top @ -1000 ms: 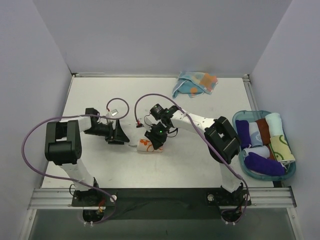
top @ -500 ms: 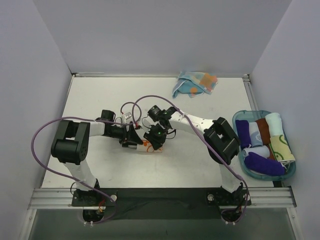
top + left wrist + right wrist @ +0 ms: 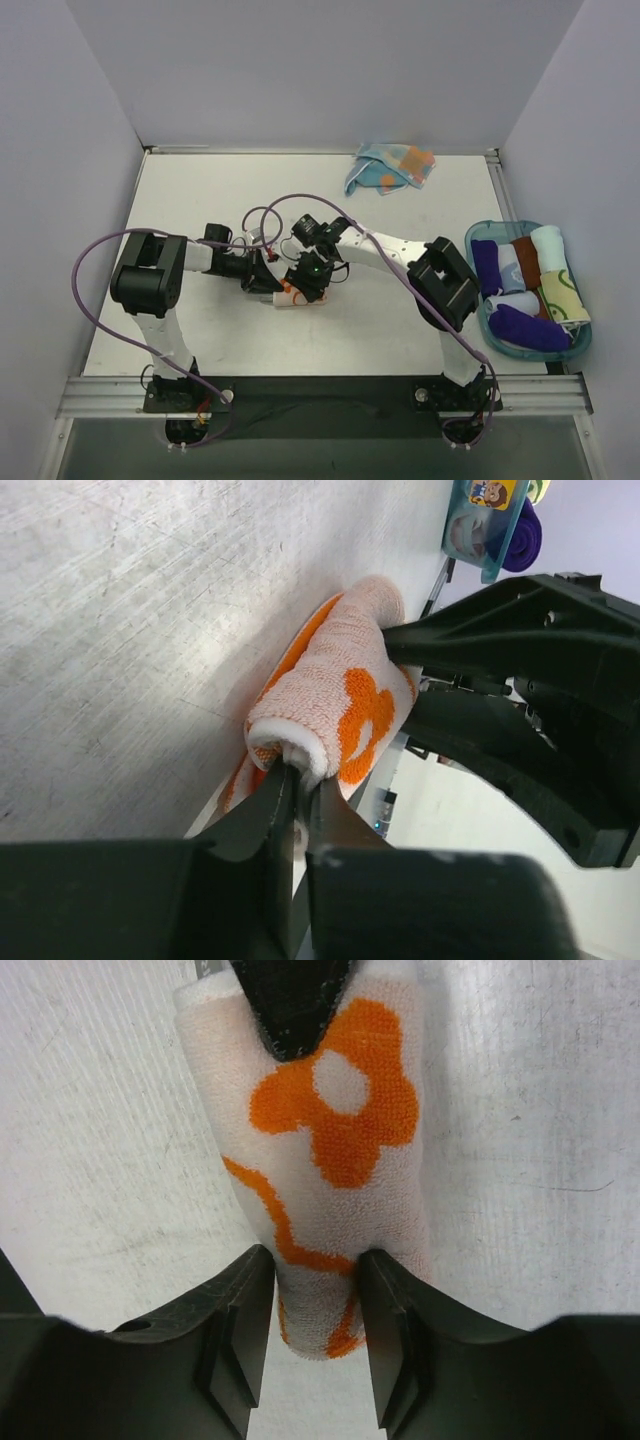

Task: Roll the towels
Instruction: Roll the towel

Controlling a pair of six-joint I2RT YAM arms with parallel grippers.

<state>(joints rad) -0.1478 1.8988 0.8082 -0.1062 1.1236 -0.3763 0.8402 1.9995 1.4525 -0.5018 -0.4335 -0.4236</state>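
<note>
The left arm (image 3: 150, 285) and right arm (image 3: 395, 248) reach low and meet mid-worktop (image 3: 200, 190) at the rolled white towel (image 3: 301, 295). The left end effector (image 3: 300, 780), nearly closed, pinches the roll's end. The right end effector (image 3: 318, 1270) clasps its sides. The blue towel (image 3: 390, 167) lies crumpled at the far edge.

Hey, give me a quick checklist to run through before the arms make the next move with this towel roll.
1. White towel fully rolled: ok, it is a tight roll.
2. Left hand pinching the roll's end: ok, its fingers are shut on the edge.
3. Right hand astride the roll: ok, both fingers press against it.
4. Roll holds its shape once released: cannot tell.
5. Blue towel rolled: not ok, it lies crumpled at the far edge.
6. Room in the basket: cannot tell, it looks crowded.
</note>
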